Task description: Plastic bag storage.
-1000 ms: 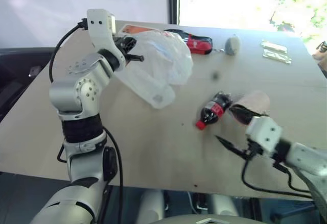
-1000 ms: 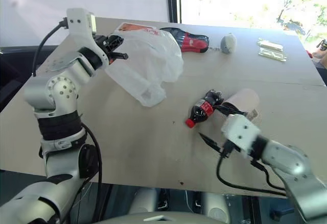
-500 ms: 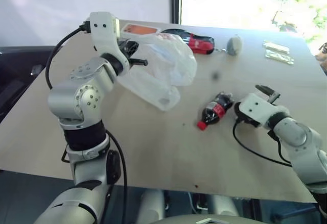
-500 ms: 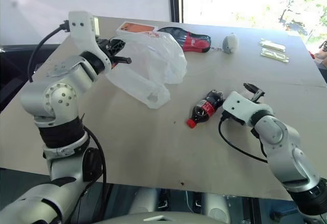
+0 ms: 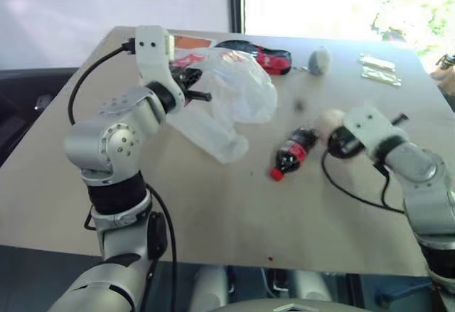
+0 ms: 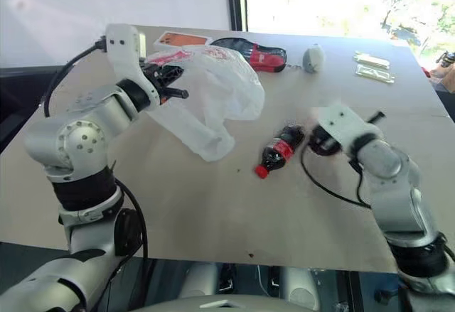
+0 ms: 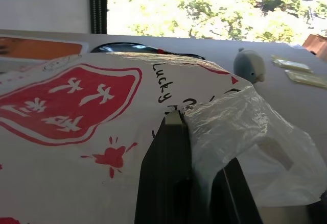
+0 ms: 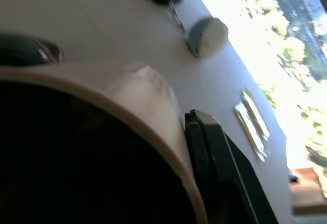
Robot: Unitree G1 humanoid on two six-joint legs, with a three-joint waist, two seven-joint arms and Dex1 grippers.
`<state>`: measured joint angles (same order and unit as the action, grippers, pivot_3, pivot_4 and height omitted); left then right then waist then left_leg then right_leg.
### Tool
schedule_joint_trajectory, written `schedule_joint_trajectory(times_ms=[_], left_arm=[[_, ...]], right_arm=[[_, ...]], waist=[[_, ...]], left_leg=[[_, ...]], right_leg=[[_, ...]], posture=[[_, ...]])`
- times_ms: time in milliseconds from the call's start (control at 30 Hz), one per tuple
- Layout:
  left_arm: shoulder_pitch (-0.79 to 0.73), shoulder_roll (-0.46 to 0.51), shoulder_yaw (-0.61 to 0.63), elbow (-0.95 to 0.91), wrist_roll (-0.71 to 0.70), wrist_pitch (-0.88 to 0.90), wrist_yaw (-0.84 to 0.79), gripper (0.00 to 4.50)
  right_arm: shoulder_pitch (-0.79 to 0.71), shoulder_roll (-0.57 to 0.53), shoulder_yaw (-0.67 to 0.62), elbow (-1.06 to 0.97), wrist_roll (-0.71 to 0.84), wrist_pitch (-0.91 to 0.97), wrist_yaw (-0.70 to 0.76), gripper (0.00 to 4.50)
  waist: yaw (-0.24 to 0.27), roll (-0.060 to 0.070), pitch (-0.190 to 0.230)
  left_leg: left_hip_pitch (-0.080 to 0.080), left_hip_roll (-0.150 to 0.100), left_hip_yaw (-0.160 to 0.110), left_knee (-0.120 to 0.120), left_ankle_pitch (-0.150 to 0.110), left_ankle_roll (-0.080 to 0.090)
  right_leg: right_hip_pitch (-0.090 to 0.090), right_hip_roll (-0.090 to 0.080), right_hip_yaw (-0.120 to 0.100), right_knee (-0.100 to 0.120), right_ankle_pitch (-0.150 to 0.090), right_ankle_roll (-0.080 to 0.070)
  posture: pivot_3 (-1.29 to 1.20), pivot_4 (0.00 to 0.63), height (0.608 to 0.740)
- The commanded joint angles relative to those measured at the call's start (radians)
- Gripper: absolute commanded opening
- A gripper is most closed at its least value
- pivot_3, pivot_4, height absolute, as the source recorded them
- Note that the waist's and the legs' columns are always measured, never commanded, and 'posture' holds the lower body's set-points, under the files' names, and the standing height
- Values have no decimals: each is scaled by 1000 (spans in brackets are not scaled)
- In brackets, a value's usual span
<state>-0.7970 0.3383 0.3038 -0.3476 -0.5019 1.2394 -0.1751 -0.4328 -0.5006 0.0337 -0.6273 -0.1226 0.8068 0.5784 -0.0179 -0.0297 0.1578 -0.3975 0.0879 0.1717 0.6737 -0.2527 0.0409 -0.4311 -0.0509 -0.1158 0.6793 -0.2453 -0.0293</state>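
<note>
the plastic bag [image 5: 231,99] is held up off the table [image 5: 213,205] by the left gripper [image 5: 199,93], whose two black fingers are closed together on a pinch of the thin film near the bag's upper edge. in the left wrist view the fingers [image 7: 171,152] are seen pressed side by side with crinkled translucent plastic bunched over and beside them, and a red printed logo [image 7: 66,101] is spread across the bag's near face. the bag hangs from that grip, its lower corner drooping toward the tabletop; whether that corner touches the wood cannot be told.

the right gripper [image 5: 393,121] is seen near the right side of the table with its fingers drawn together. in the right wrist view one finger [image 8: 214,157] is pressed against the rim of a tan cylinder [image 8: 133,101] with a dark opening, so the gripper is clamped on that rim. in the head views the cylinder [image 5: 330,120] is seen blurred just beside the wrist.

a small cola bottle [image 5: 291,154] is lying on its side on the table between the bag and the right gripper, red cap toward the near edge, apart from both. along the far edge a red and black object [image 5: 266,56], a grey rounded object [image 5: 319,60] and an orange flat item [image 5: 192,42] are lying, the orange one partly hidden behind the bag
</note>
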Motion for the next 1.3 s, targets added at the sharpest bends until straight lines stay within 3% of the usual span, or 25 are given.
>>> schedule_joint_trajectory(times_ms=[33, 233, 333, 533, 567, 700, 800, 1167, 1300], left_arm=[[-59, -5, 51, -38, -54, 47, 4, 0], [-78, 3, 60, -59, -80, 100, 18, 0], [-73, -4, 75, -72, -91, 119, 30, 0], [-24, -14, 92, -105, -92, 147, 49, 0], [-17, -14, 93, -100, -85, 141, 55, 0], [-7, -20, 106, -91, -74, 129, 74, 0], [7, -18, 114, -80, -59, 120, 87, 0], [45, 0, 119, 8, -14, 38, 95, 0], [40, 26, 113, 54, 24, -16, 110, 0]], right_arm=[[-119, 74, 58, -27, 127, 10, 57, 19], [-252, 163, 215, 161, 185, -61, 103, 19], [-335, 238, 238, 334, 154, -119, 27, 19], [-544, 443, 274, 891, 9, -454, -253, 19], [-585, 486, 293, 1017, 5, -520, -238, 19], [-666, 535, 330, 1236, -35, -667, -210, 1647], [-649, 502, 316, 1160, -28, -669, -160, 3061], [-475, 321, 221, 600, 129, -390, 58, 3061], [-358, 163, 219, 325, 261, -218, 227, 3061]], waist=[[2, 0, 0], [5, 0, 0], [4, 0, 0], [-8, 0, 0], [-9, 0, 0], [-18, 0, 0], [-14, 0, 1], [-20, 0, 1], [-13, 0, 1]], left_leg=[[0, 0, 0, 0, 0, 0], [-1, -4, -1, -1, 0, 0], [-1, -4, -1, -1, 0, 0], [0, -3, 0, -2, 0, 0], [0, -3, 0, -2, 0, 0], [-1, -3, 0, -3, 0, 0], [-3, -4, -2, -4, 0, 0], [-3, -4, -3, -5, 0, -1], [-3, -4, -3, -5, 0, -1]], right_leg=[[0, 0, 0, 0, 0, 0], [0, -2, -1, -1, 2, -4], [0, -4, -1, -1, 2, -4], [0, -3, -1, 0, 2, -4], [0, -3, -1, 0, 2, -4], [-1, -4, -1, -1, 2, -5], [-1, -4, 0, -2, 2, -4], [-1, -3, 1, -1, 2, -4], [-1, -4, 1, -2, 2, -4]], posture=[[0, 150, 740], [0, 150, 740], [0, 150, 740], [0, 150, 740], [0, 150, 740], [0, 150, 740], [0, 150, 740], [0, 150, 740], [0, 150, 740]])
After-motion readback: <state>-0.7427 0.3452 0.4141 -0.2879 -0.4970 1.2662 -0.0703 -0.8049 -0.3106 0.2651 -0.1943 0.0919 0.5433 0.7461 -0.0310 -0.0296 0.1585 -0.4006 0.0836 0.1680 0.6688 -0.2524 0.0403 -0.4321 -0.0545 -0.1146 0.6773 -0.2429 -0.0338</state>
